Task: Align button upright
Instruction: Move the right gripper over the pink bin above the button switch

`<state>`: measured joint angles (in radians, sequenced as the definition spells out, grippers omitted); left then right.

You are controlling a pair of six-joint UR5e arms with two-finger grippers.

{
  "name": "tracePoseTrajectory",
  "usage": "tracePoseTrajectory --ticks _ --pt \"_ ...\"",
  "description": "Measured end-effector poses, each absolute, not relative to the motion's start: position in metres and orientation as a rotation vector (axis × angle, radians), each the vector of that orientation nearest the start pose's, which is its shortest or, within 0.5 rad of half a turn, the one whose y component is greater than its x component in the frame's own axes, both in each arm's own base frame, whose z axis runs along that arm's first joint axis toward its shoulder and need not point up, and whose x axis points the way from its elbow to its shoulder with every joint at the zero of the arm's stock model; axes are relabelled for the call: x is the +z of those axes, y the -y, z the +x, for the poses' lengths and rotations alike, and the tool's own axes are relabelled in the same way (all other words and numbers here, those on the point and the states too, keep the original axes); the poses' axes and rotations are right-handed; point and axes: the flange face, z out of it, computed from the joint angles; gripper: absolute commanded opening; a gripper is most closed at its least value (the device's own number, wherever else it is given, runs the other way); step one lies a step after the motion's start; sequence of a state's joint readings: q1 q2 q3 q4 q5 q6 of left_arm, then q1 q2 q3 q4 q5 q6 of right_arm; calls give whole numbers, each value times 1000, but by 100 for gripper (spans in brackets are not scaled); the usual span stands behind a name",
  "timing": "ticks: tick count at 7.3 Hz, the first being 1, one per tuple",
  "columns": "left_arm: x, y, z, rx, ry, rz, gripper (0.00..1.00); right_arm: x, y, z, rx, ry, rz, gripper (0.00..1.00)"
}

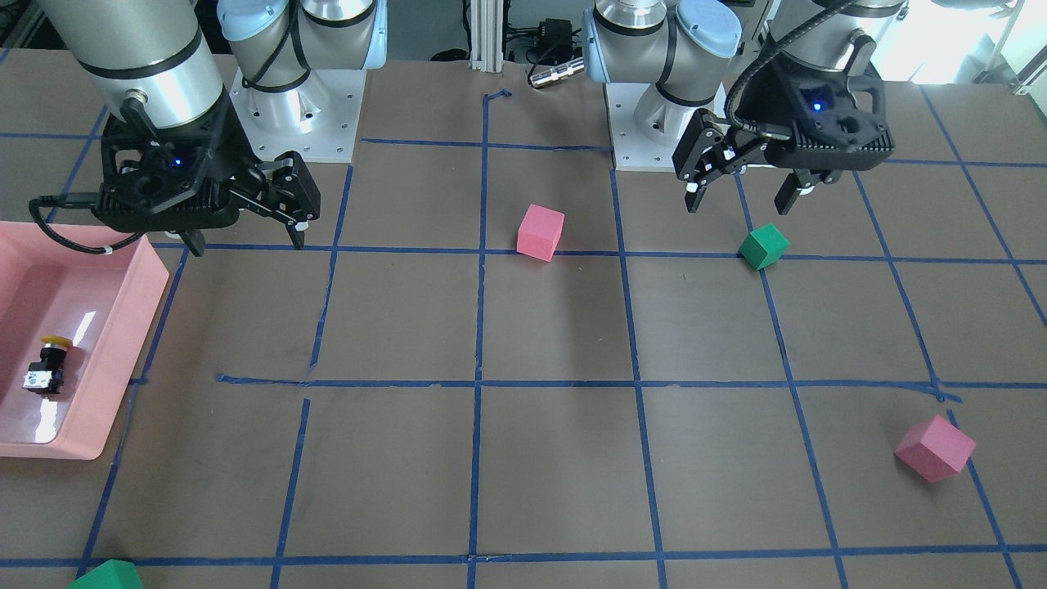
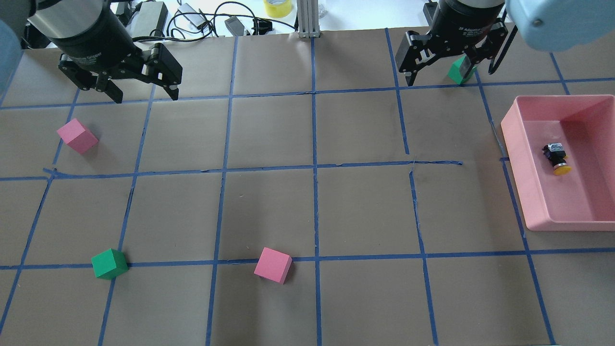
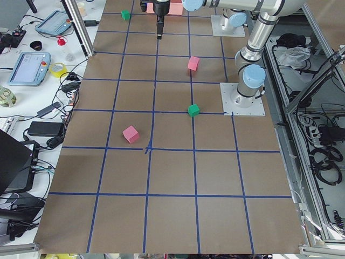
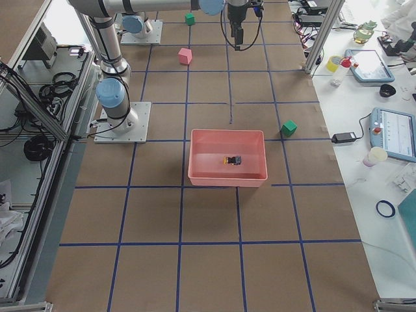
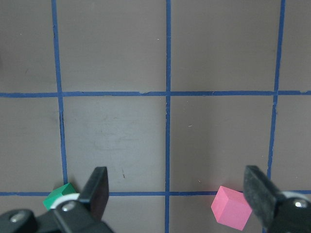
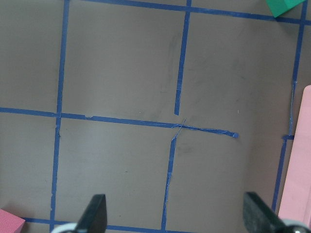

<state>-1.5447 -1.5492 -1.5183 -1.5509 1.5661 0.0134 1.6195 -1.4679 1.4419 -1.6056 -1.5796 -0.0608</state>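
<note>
The pink tray (image 2: 521,163) is open at the top. Its walls ring the button (image 2: 556,157), which lies on its side mid-floor with bare tray floor all round for fingers. A green cube (image 2: 460,69) sits on the desk (image 2: 365,206) near the tray's corner. A pink cube (image 2: 273,265), a second pink cube (image 2: 77,136) and a second green cube (image 2: 109,263) lie well apart from the tray, with open desk between.

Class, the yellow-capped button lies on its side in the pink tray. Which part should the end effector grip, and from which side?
Probably grip the button by its black body, between cap and silvery base, from straight above, closing across its long axis. It lies on its side, and the pink tray walls block sideways approaches.
</note>
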Motion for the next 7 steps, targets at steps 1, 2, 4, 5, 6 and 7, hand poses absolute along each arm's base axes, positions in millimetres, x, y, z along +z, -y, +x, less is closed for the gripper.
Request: tracePoseTrajectory --ticks 1,2,4,5,6,7 --pt "526 494 -121 -147 -3141 -19 100 502 535 157 -96 -3143 -166 100" --pt "526 494 -121 -147 -3141 -19 100 500 537 152 -88 -3140 -144 100" --pt "526 493 -121 -146 -3142 -20 100 494 544 119 -57 -3150 -61 100" --pt "526 494 -121 -146 -3142 -20 100 489 548 99 -43 -3152 -10 100" --pt "525 494 -121 -145 -3141 -20 100 482 552 78 -31 -3154 37 100" --pt "525 494 -121 -145 -3141 -20 100 474 556 49 -17 -3156 78 100"
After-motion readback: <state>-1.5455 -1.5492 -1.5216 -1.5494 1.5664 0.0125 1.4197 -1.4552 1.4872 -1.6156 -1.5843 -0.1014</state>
